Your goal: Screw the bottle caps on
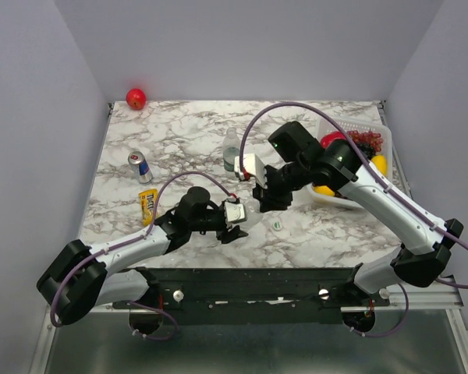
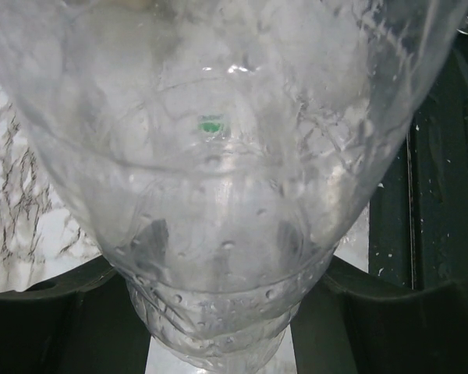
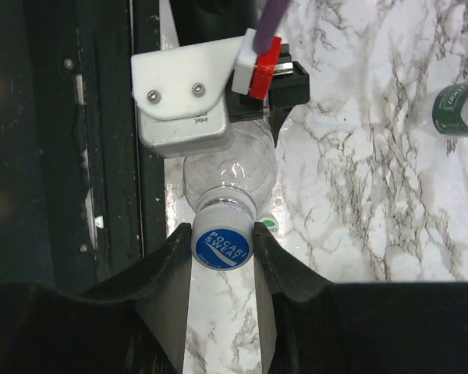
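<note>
Marble surface (image 1: 187,128) is cluttered, but you're mid-step: your left tool (image 1: 235,216) is clamped round the plain clear plastic bottle (image 3: 232,171), and your right tool (image 3: 222,261) is pinching the blue-and-white round cap (image 3: 222,245) on its neck. Next, I'd guess, twist it snug. Green-labelled clear bottle (image 1: 232,152) and small green-marked white cap (image 1: 277,225) wait nearby; silver-blue can (image 1: 140,166) sits well clear, nothing blocking.
</note>
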Available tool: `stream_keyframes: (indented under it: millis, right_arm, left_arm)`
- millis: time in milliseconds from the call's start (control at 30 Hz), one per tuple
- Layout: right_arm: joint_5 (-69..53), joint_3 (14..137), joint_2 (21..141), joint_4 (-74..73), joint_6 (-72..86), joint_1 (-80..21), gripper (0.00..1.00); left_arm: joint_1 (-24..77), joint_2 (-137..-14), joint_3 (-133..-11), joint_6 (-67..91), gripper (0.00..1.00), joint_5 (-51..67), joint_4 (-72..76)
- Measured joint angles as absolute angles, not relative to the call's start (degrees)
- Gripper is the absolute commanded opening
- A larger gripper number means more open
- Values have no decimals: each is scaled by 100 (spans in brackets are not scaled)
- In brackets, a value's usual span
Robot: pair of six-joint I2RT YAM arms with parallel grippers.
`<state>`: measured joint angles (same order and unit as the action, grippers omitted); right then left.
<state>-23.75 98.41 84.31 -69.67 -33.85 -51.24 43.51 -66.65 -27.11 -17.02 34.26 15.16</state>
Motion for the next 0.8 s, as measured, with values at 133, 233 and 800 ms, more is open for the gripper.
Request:
stream_keyframes:
  millis: [133,233,800]
  right_arm:
    - [-2248,9841,8434,-6716,-2821,-5028,36]
    - [-2233,9841,8466,-6606,-2530,-4980,35]
    - [-2023,9948,9013,-6556,-1411,-4799,36]
  left_arm:
    - [4346,-6632,-2707,-1468,0,3197,1577]
    - [4346,-6604,-2707,-1441,0,3050,1588]
    - [4309,-6598,-2722,-1444,0,2552,1035]
